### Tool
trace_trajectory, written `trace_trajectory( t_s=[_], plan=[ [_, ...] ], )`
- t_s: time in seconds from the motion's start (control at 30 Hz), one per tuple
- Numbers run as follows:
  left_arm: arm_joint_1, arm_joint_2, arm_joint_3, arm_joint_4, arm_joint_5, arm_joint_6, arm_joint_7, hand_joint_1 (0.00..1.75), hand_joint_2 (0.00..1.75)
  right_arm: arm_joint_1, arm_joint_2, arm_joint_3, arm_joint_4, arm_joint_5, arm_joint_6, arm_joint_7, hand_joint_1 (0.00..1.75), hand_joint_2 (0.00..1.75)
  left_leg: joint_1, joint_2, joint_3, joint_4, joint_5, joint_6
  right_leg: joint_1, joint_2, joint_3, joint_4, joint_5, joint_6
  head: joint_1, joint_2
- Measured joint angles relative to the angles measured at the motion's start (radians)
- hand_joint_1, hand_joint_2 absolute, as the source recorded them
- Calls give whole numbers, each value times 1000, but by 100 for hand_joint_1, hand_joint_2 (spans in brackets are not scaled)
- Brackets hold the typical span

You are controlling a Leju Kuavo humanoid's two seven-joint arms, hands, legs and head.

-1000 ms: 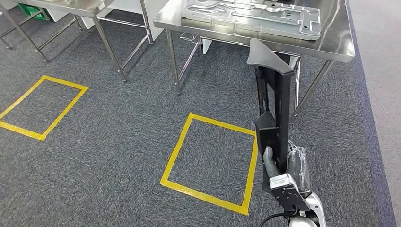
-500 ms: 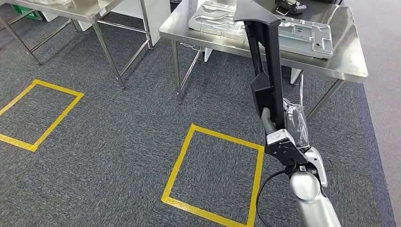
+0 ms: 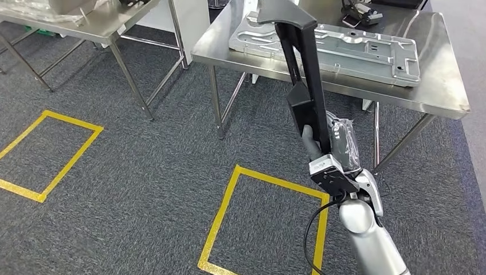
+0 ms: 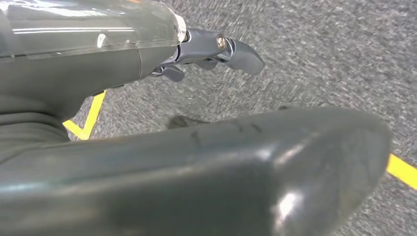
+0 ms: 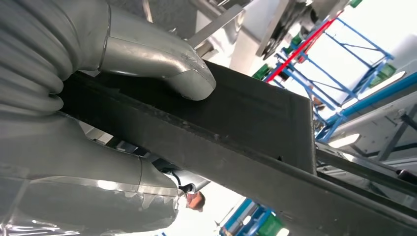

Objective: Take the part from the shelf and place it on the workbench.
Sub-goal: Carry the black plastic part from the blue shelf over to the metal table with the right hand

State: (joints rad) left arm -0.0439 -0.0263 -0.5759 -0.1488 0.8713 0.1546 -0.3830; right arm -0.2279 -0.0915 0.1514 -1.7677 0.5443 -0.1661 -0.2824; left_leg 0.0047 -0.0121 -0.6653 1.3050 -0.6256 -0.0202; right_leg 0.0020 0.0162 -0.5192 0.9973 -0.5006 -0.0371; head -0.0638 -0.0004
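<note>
Right hand (image 3: 328, 150) grasps the long black part (image 3: 304, 74) upright before the steel worktop (image 3: 441, 86); left hand's (image 4: 216, 49) state is unclear.

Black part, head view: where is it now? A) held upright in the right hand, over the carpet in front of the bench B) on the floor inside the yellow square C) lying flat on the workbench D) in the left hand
A: the right hand grips the black part near its lower end, standing upright, not set on the workbench.
</note>
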Motion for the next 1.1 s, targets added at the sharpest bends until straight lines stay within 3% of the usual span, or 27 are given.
trace_trajectory(
  t_s=[0.03, 0.07, 0.1, 0.17, 0.2, 0.23, 0.3, 0.33, 0.4, 0.43, 0.5, 0.53, 0.57, 0.6, 0.63, 0.7, 0.73, 0.77, 0.83, 0.9, 0.93, 1.0, 1.03, 1.07, 1.1],
  plan=[
    [2, 0, 0, 0, 0, 1, 2, 0, 0, 2, 3, 4, 1, -14, 1, -4, 175, 175, 2, 0, -26, -12, -33, -5, -3, 7, 20, 0, -16, 3, 0, 0],
    [5, 1, 0, 0, 0, 2, 4, 0, 0, 2, 5, 6, 2, -29, 2, -7, 175, 175, 4, 0, -41, -46, -39, -9, -6, 16, 40, 0, -33, 6, 0, 0],
    [8, 2, 0, 0, 0, 3, 6, 0, 0, 2, 8, 6, 4, -40, 2, -10, 175, 175, 6, -3, -48, -98, -4, -12, -8, 23, 61, 0, -51, 10, 0, 0],
    [16, 4, 0, 1, 1, 5, 10, 0, 0, 1, 12, 7, 10, -53, 2, -15, 175, 175, 7, -20, -52, -211, 159, -10, -12, 38, 95, -1, -85, 18, 0, 0],
    [18, 5, 0, 2, 3, 6, 12, 0, 0, 0, 13, 8, 13, -57, 3, -17, 175, 175, 5, -26, -49, -246, 228, -6, -14, 47, 107, -6, -99, 24, 0, 0],
    [18, 6, 0, 2, 4, 6, 14, 0, 0, -1, 14, 8, 15, -59, 3, -18, 175, 175, 4, -28, -44, -264, 265, 2, -14, 55, 117, -10, -106, 31, 0, 0],
    [11, 6, 0, 2, 6, 8, 16, 0, 0, -4, 15, 7, 17, -62, 3, -19, 175, 175, 1, -14, -21, -276, 253, 21, -16, 60, 111, 14, -85, 45, 0, 0],
    [8, 5, 0, 2, 7, 8, 16, 0, 0, -5, 15, 7, 17, -62, 4, -20, 175, 175, 3, -7, -5, -287, 245, 29, -16, 48, 86, 62, -57, 50, 0, 0],
    [4, 4, 0, 1, 8, 8, 16, 0, 0, -7, 16, 6, 20, -62, 4, -20, 175, 175, 4, 4, 36, -306, 225, 39, -15, 14, -5, 196, -23, 55, 0, 0],
    [4, 5, 0, 1, 8, 8, 16, 0, 0, -7, 16, 6, 23, -62, 5, -20, 175, 175, 4, 9, 58, -313, 211, 42, -14, 0, -53, 251, -36, 57, 0, 0],
    [6, 5, 0, 1, 9, 9, 17, 0, 0, -7, 16, 5, 31, -63, 12, -20, 175, 175, 3, 20, 108, -323, 179, 42, -14, -5, -128, 291, -129, 58, 0, 0],
    [7, 5, 0, 1, 10, 9, 16, 0, 0, -6, 16, 5, 35, -63, 16, -20, 175, 175, 3, 27, 135, -325, 162, 42, -14, -6, -151, 279, -178, 58, 0, 0],
    [8, 4, 0, 1, 12, 9, 15, 0, 0, -7, 16, 5, 40, -63, 20, -19, 175, 175, 2, 33, 165, -327, 142, 41, -14, -9, -167, 249, -204, 57, 0, 0],
    [8, 4, 0, 1, 13, 9, 13, 0, 0, -8, 16, 5, 44, -63, 23, -19, 175, 175, 1, 40, 194, -327, 123, 40, -12, -17, -177, 206, -189, 52, 0, 0],
    [10, 3, 0, 1, 15, 8, 11, 0, 0, -8, 17, 5, 49, -63, 26, -19, 175, 175, 0, 47, 218, -329, 101, 38, -8, -37, -183, 152, -114, 42, 0, 0],
    [10, 0, 0, 2, 17, 8, 8, 0, 0, -12, 17, 6, 61, -62, 35, -16, 175, 175, -6, 63, 255, -322, 59, 30, 5, -78, -194, 70, 76, 24, 1, 0],
    [10, -1, 0, 2, 17, 8, 7, 0, 0, -16, 17, 7, 66, -61, 39, -12, 175, 175, -9, 73, 268, -321, 43, 24, 10, -86, -197, 55, 139, 16, 2, 0],
    [6, -2, 0, 2, 18, 8, 7, 0, 0, -23, 17, 8, 69, -61, 43, -9, 175, 175, -11, 81, 275, -312, 39, 16, 12, -78, -199, 53, 154, 13, 2, 0],
    [-1, -2, 0, 1, 18, 8, 6, 0, 0, -41, 18, 9, 70, -60, 45, -5, 175, 175, -9, 78, 251, -257, 61, 3, 7, -49, -188, 50, 141, 4, 3, 0],
    [-7, -3, 0, 0, 19, 8, 6, 0, 0, -55, 19, 9, 75, -60, 47, -2, 175, 175, -4, 46, 182, -143, 73, -7, 1, -25, -170, 36, 133, -6, 3, 0],
    [-8, -3, 0, 0, 19, 8, 7, 0, 0, -58, 20, 10, 78, -60, 50, -1, 175, 175, -1, 30, 143, -87, 52, -10, 0, -13, -160, 32, 127, -9, 3, 0],
    [-8, -3, 0, 0, 20, 8, 8, 0, 0, -60, 23, 12, 87, -60, 54, 1, 175, 175, 3, 22, 76, -20, -24, -15, 0, 15, -144, 30, 114, -10, 3, 0],
    [-8, -3, 0, 0, 20, 8, 9, 0, 0, -60, 23, 13, 91, -60, 55, 2, 175, 175, 4, 22, 54, -17, -47, -15, 0, 30, -135, 31, 107, -9, 3, 0],
    [-8, -3, 0, 0, 21, 8, 9, 0, 0, -60, 24, 14, 94, -60, 56, 3, 175, 175, 4, 21, 43, -38, -42, -14, 0, 44, -127, 31, 100, -8, 3, 0],
    [-8, -3, 0, 0, 22, 8, 10, 0, 0, -60, 24, 14, 97, -60, 56, 5, 175, 175, 4, 16, 44, -84, -6, -11, 0, 58, -118, 31, 95, -6, 3, 0]
  ],
)
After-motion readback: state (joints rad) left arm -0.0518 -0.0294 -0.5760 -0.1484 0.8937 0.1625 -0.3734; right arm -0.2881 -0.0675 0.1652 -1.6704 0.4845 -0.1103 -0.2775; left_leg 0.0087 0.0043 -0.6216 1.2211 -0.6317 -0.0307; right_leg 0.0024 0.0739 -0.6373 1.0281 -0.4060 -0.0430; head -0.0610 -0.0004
